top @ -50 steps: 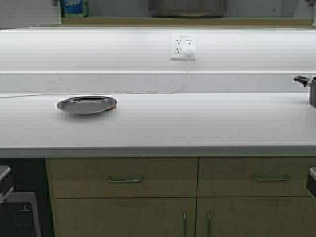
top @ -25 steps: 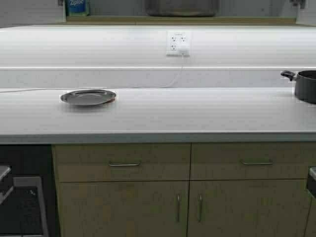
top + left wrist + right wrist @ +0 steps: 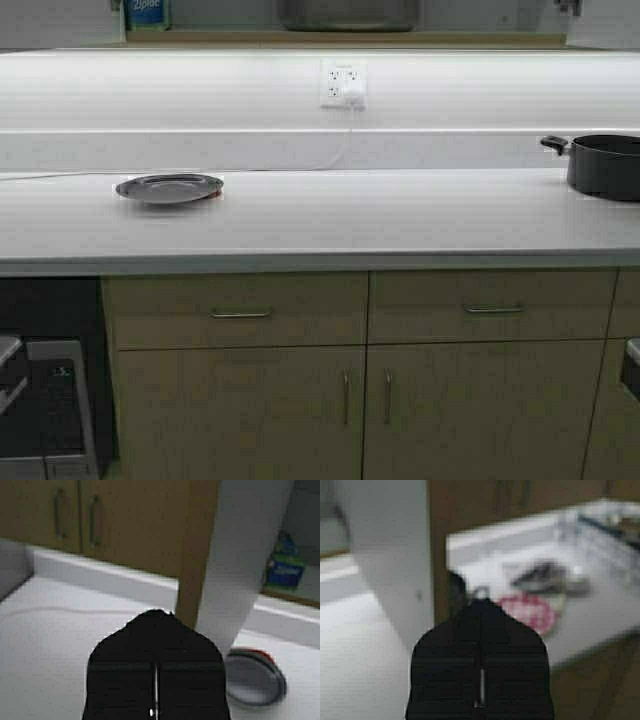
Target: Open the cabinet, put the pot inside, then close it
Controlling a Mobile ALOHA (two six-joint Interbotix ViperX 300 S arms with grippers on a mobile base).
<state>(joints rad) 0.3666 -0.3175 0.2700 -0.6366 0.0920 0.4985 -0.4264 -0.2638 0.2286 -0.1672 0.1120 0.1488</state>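
A long white surface (image 3: 320, 215) runs across in front of me, with tan base cupboards below and a white wall with an outlet (image 3: 343, 84) behind. Toward the left a steel plate (image 3: 168, 187) lies flat on it, a thin white cable (image 3: 60, 174) trailing along the wall behind. At the far right stands the pot (image 3: 603, 165), dark and lidless, one loop handle pointing left, partly cut off by the edge of my high view. The cabinet (image 3: 125, 522) shows from my left wrist, above the surface with both doors closed and their two handles side by side.

My left claw (image 3: 155, 700) is held high with its fingers together, nothing between them. My right claw (image 3: 481, 690) is likewise pressed together and empty.

I judge I am not yet placed to work. The pot sits well off to my right, so reaching for it from here risks a poor grip on its rim or handle and a tip. The plate beneath the cabinet could get knocked when a door swings or an arm passes.
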